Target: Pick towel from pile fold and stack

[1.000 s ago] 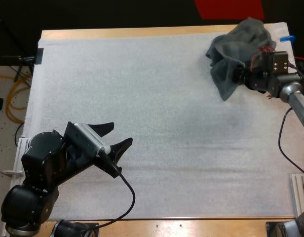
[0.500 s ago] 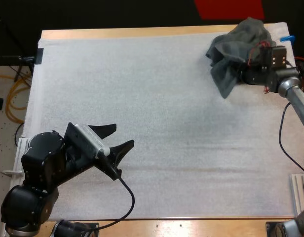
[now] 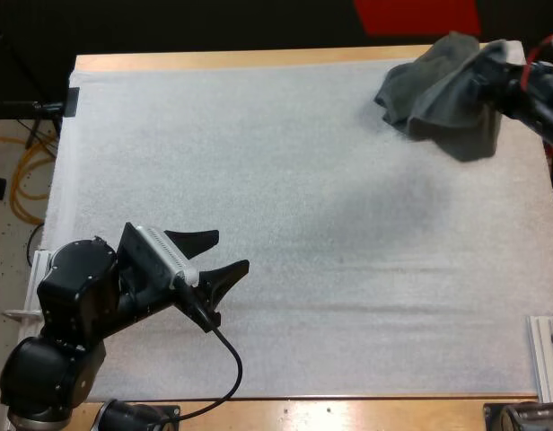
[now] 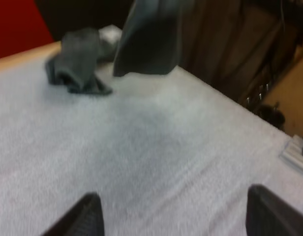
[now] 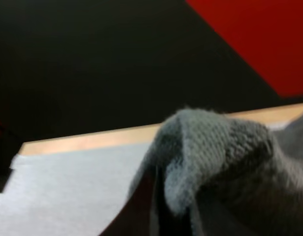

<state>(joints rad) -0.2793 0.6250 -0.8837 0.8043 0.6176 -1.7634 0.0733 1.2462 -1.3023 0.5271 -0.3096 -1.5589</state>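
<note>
My right claw [image 3: 486, 76] looks clenched on a dark grey-green towel [image 3: 460, 121], which hangs above the white mat [image 3: 258, 180] at its far right corner, just beside the crumpled towel [image 3: 407, 90]. My left claw [image 3: 215, 254] hovers released, well apart.

A white mat [image 3: 303, 224] covered the wooden bench [image 3: 214, 59]; pale speckled floor [image 3: 9, 144] lay to its left, darkness beyond.

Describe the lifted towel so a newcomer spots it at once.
Start at the white mat, far right corner. There the right gripper holds a dark grey-green towel up; unlike the crumpled grey-green towel beside it, it hangs clear of the mat.
</note>
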